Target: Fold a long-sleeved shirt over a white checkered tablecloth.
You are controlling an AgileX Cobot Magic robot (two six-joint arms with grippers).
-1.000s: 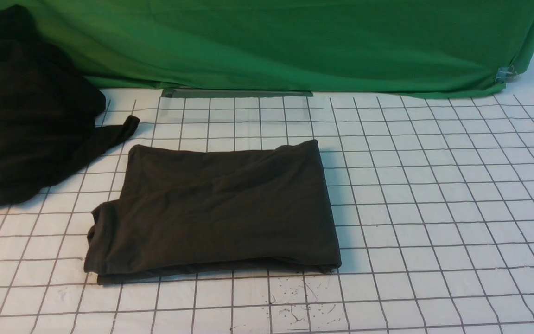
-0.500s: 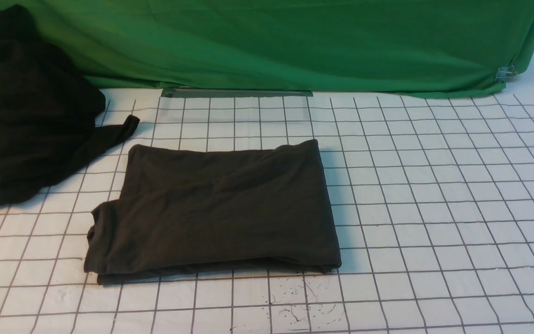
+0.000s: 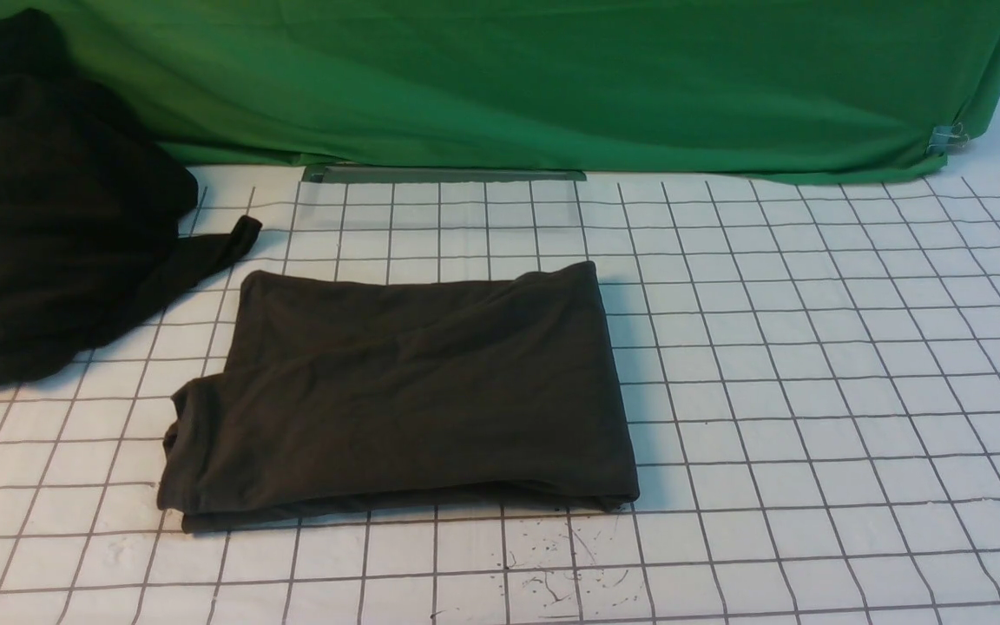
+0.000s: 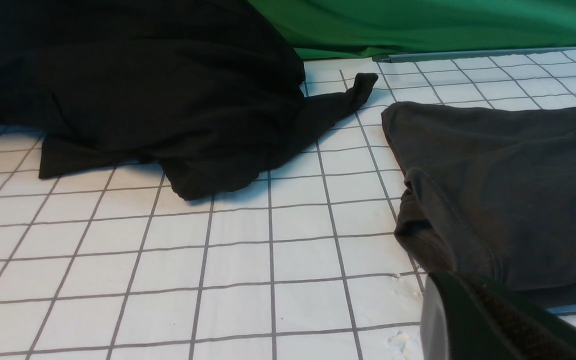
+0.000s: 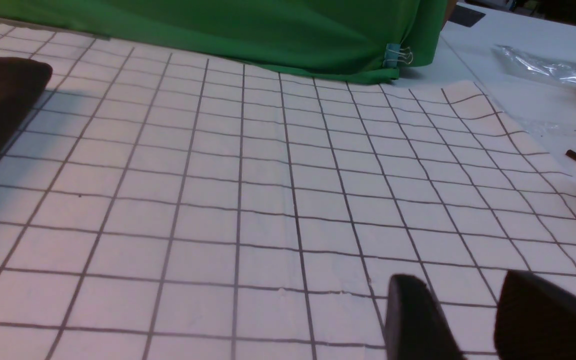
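Both grippers lying clear, left closed, right parted empty, soft limp long-sleeved shirt inviting near-left hem pinching.

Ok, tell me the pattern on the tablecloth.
The tablecloth is white, ruled by thin dark grey lines into small squares; clearest in the front view.
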